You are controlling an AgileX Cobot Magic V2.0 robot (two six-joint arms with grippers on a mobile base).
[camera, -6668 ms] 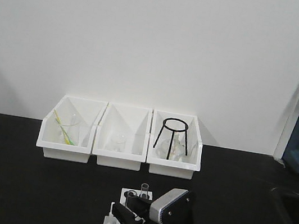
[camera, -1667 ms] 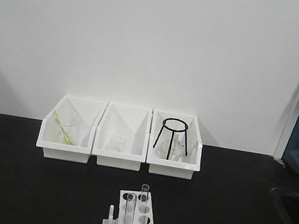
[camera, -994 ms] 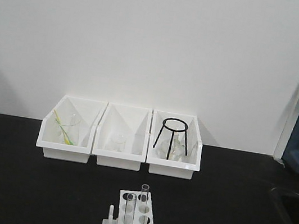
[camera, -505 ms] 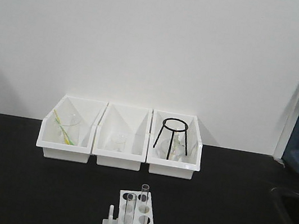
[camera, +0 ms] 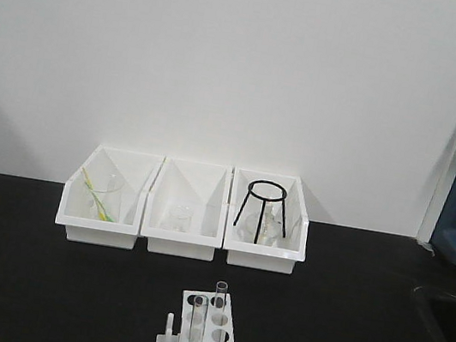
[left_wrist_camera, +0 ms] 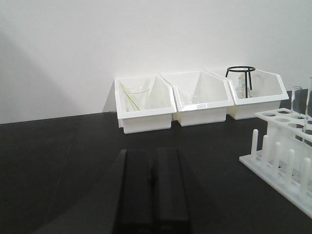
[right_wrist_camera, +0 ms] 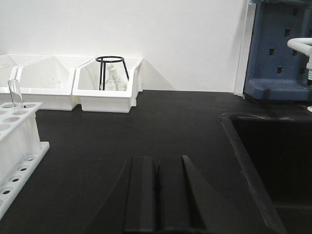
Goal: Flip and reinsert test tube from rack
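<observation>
Altogether, two clear test tubes stand upright in the rack (camera: 204,334): the test tube (camera: 196,327) nearer the camera and a second tube (camera: 219,300) just behind it. One rack only, white, with a row of short pegs (left_wrist_camera: 278,158) along its side. Beyond the rack sit three white bins (camera: 186,208) in a row against the wall; the one right of the rack's line holds a black wire tripod (camera: 262,205), and the left one a glass beaker (camera: 102,197). Both arms are well apart from the rack. The left gripper (left_wrist_camera: 152,187) has its fingers pressed together, and so does the right gripper (right_wrist_camera: 157,187). A black tabletop (camera: 12,276) carries everything; a recessed sink (right_wrist_camera: 278,161) lies right of the rack, below a blue pegboard (right_wrist_camera: 280,46).
</observation>
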